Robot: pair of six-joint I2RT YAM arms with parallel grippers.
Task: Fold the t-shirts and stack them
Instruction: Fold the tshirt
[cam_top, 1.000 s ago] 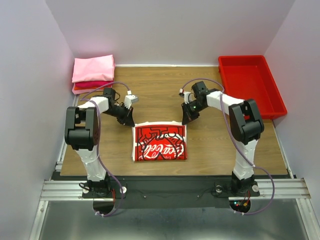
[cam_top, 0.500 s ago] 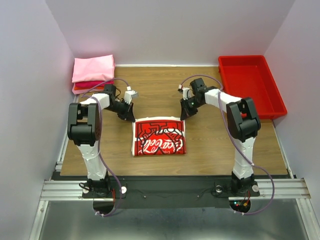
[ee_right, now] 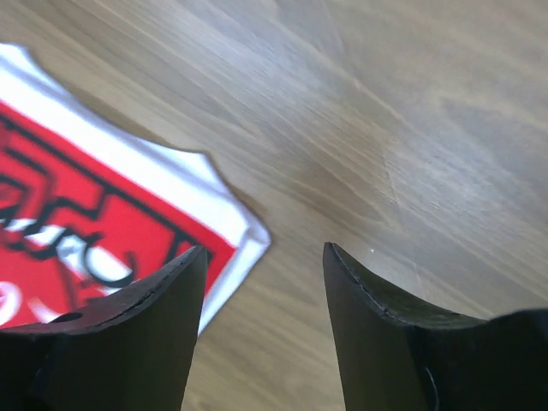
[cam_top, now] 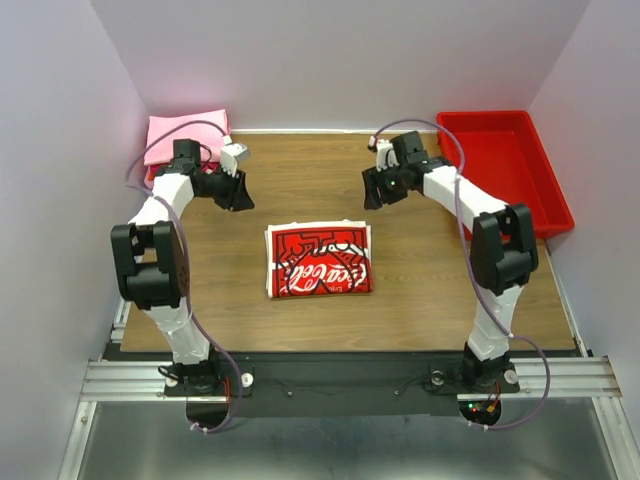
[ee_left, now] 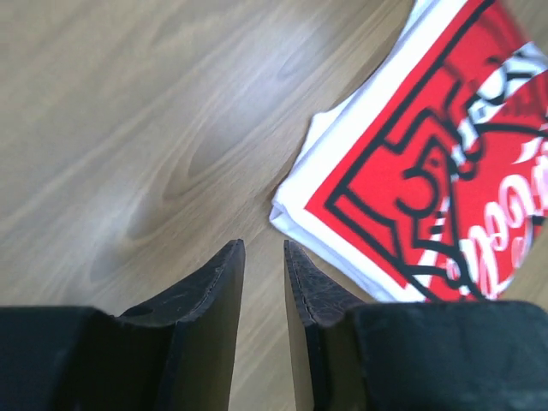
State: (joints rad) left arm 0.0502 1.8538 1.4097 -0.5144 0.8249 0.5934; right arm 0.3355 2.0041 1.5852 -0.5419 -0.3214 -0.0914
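Left claw first: the two fingers stand a little apart, just a narrow slit with bare wood showing through it, and nothing is pinched in there. It is raised above the table. One corner of the folded white t-shirt sits just off to the side of the tips, not touching them.

Right claw is spread a good bit wider (there's a big patch of wood grain between the fingers), and it's holding nothing either. Another corner of the same shirt pokes in beside one finger in the wrist view, again clear of it.

From the overhead camera, the white t-shirt lies in the middle of the table, folded into a tidy rectangle with the red printed graphic facing up. Both claws sit out past its far corners, one on each side, pointing down and in towards it. The left one is just off the shirt's far left corner and the right one is about level with it on the other side.

Further out, a folded pink t-shirt sits in the far left corner, and the left arm crosses in front of its near edge. A red tray sits in the far right corner, just past the right arm.
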